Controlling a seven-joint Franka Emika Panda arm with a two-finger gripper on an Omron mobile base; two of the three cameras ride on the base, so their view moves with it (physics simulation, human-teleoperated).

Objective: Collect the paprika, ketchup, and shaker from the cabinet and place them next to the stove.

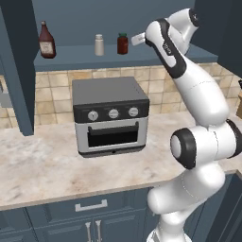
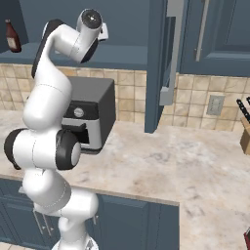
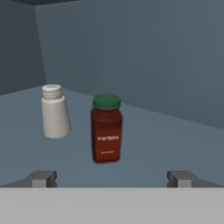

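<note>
- The gripper point(image 3: 112, 177) is spread as wide as it goes and has nothing in it. Both finger tips point(image 3: 42, 178) poke up at the bottom of the hand view with a big gap between them.
- The paprika point(image 3: 106, 128) stands upright on the cabinet shelf point(image 3: 166, 140), right ahead of that gap but a bit further back, so not touching either tip. Dark red jar, green lid, and you can read the label.
- The shaker point(image 3: 55, 111) is just beside it on the left in the hand view and slightly further back, apart from the jar. Pale body, upright.
- From the left base view the order on the shelf is ketchup point(image 1: 46, 40) at the far left, well apart from the other two, then the shaker point(image 1: 99, 45), then the paprika point(image 1: 122, 43) nearest the arm.
- All three sit inside the open slate-blue cabinet point(image 1: 19, 71), up above the tiled backsplash point(image 1: 52, 94).
- A toaster oven point(image 1: 110, 116) with three knobs sits on the marble counter point(image 1: 42, 165) directly under the shelf.
- The right base view has the ketchup point(image 2: 12, 36) at the far left and a knife block point(image 2: 245, 132) at the right edge. The arm's wrist is up at shelf height.
</note>
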